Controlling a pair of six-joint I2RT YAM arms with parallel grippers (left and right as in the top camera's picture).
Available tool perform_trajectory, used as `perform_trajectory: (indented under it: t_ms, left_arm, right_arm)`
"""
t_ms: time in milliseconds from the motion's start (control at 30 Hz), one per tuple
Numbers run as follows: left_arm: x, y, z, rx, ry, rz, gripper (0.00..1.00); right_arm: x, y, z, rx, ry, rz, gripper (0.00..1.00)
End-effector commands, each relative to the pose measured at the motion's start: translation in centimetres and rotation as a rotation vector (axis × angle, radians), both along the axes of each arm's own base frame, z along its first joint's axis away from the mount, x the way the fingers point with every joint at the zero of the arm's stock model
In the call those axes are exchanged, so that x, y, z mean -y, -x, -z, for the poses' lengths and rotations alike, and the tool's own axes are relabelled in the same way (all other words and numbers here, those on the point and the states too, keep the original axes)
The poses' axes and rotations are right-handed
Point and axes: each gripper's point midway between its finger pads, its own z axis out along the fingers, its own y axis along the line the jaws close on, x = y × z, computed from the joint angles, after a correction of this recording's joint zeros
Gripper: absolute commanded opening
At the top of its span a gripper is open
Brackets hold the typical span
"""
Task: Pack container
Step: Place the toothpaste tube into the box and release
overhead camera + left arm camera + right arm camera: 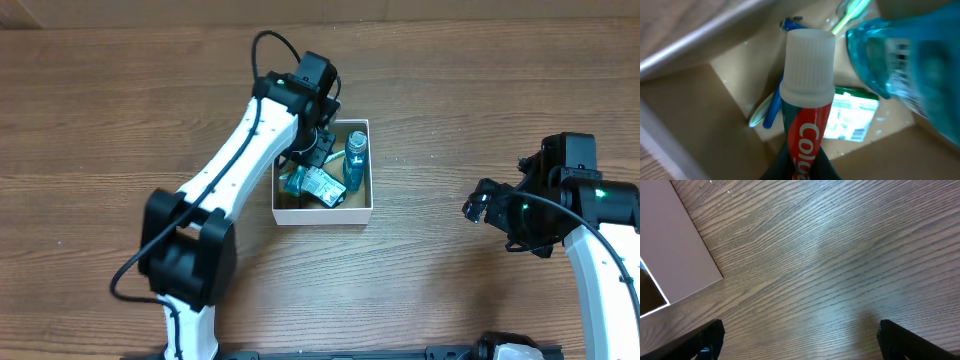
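Observation:
The container (358, 210) is a small square box with white walls and a brown inside, at the table's middle. My left gripper (312, 148) is inside its far left part, shut on a red and green Colgate toothpaste tube (807, 95) with a white cap, held over the box floor (735, 120). In the box lie a blue bottle (355, 163), also in the left wrist view (905, 70), a white and green packet (852, 112) and a blue and green toothbrush (771, 107). My right gripper (800, 332) is open and empty over bare table, right of the box wall (677, 255).
Wooden table (470, 110) all around the box. My right arm (570, 205) stands at the right side, apart from the box.

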Motion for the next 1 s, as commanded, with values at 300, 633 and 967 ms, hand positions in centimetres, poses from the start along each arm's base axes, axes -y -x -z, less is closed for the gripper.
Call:
perform_trajectory:
  t_ms: [300,633,967]
  left_arm:
    - [0.5,-1.8,-7.8,0.169,0.074,-0.023,0.66]
    - [-12.7,-2.5,-20.9,0.515,0.104,-0.499,1.0]
    - [-20.9,-2.2,-18.7,0.408,0.106,-0.681,1.0]
  right_arm:
    - [0.0,-0.4,-0.2,0.021,0.004,0.006,1.0]
    - [-0.2,-8.4,-8.2,0.367,0.177,-0.049,1.0]
    - [-2.5,-16.2,-8.9,0.514,0.254,-0.188,1.0]
